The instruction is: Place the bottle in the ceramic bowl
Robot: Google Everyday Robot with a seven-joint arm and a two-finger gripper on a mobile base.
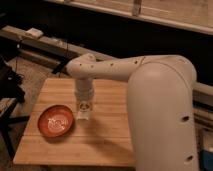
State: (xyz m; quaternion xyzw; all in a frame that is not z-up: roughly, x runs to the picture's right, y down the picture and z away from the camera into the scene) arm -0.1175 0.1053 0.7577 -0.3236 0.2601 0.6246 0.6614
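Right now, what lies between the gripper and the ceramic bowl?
Only a narrow strip of bare wooden table, in the camera view; the gripper holds the bottle just beside the ceramic bowl.

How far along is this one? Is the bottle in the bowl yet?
Done: the bottle looks picked up, gripped by the gripper above the wooden table. In hand: it hangs just beside the ceramic bowl. Left: move over the bowl, which holds no bottle, and release.

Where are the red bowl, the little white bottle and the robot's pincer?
ceramic bowl (56, 121): camera view, its inside.
bottle (82, 116): camera view, lower end below the pincer.
pincer (83, 107): camera view, between its fingertips, just right of the ceramic bowl.
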